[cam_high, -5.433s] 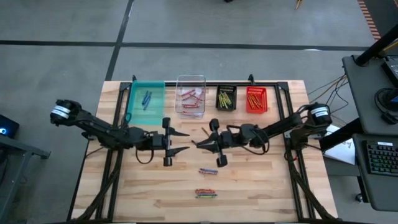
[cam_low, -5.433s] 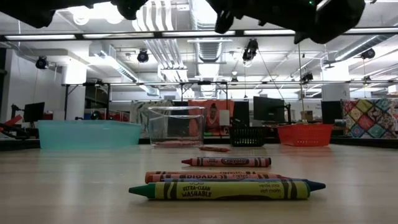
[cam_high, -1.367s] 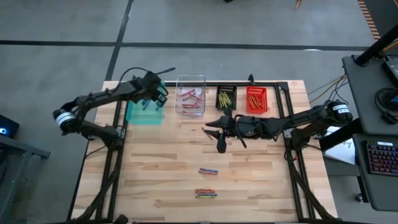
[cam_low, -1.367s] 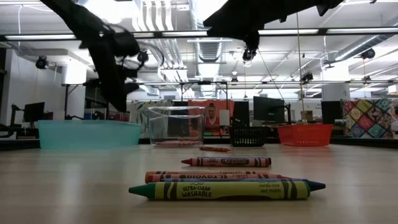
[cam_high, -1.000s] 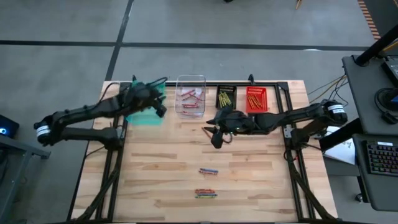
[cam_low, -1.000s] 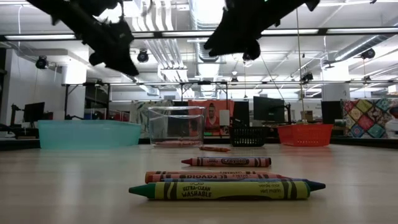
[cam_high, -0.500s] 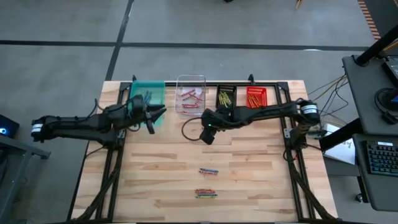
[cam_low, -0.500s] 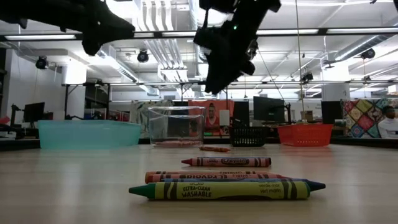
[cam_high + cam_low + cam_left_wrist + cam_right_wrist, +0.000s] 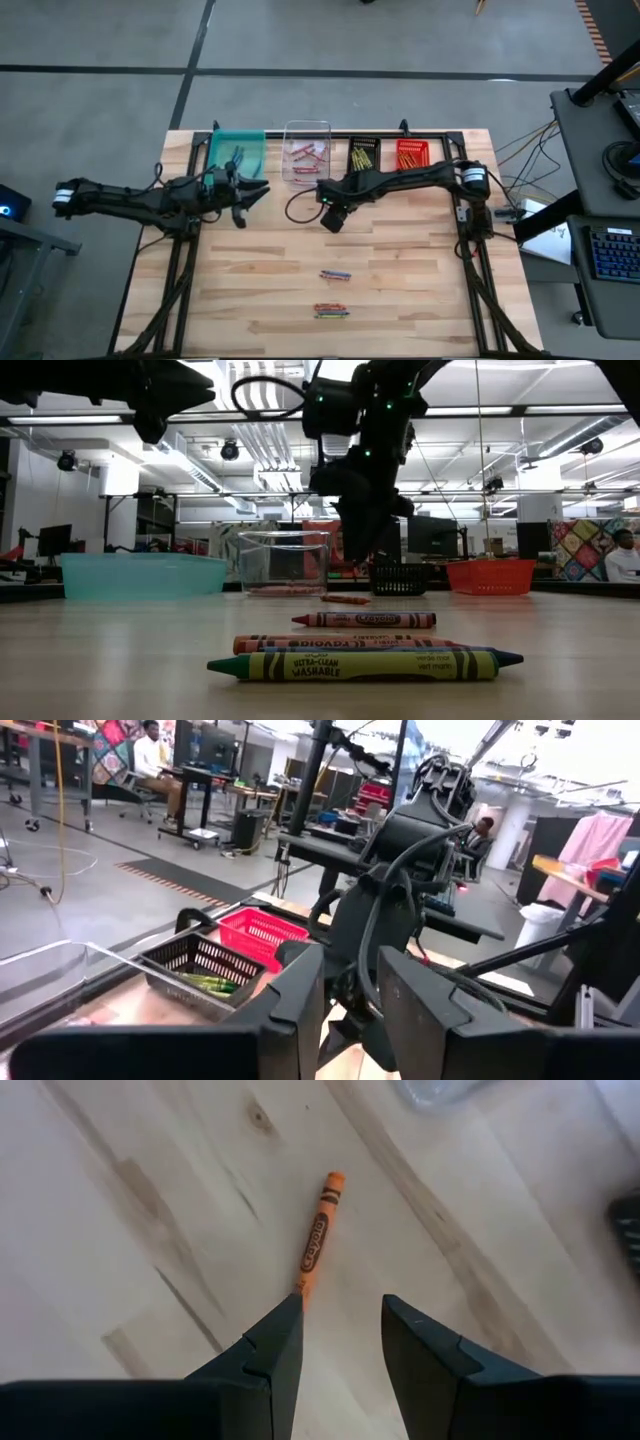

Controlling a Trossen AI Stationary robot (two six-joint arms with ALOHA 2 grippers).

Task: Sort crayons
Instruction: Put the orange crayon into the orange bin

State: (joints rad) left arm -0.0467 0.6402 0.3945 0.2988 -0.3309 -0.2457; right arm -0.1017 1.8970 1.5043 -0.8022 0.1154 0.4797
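A robotics lab or workshop in an open industrial hall. Exposed ceiling ducts and strip lights run overhead, desks with monitors stand behind the wooden bench, people sit at workstations, and the floor is bare grey concrete.

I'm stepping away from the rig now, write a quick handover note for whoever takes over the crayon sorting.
Right gripper: open, empty, poised above a lone orange crayon lying on the table in front of the clear bin.
Left gripper: empty, beside the teal bin.
Done: crayons already lie in all four bins.
Left: the orange crayon, plus loose crayons mid-table and a small cluster nearer the front edge.
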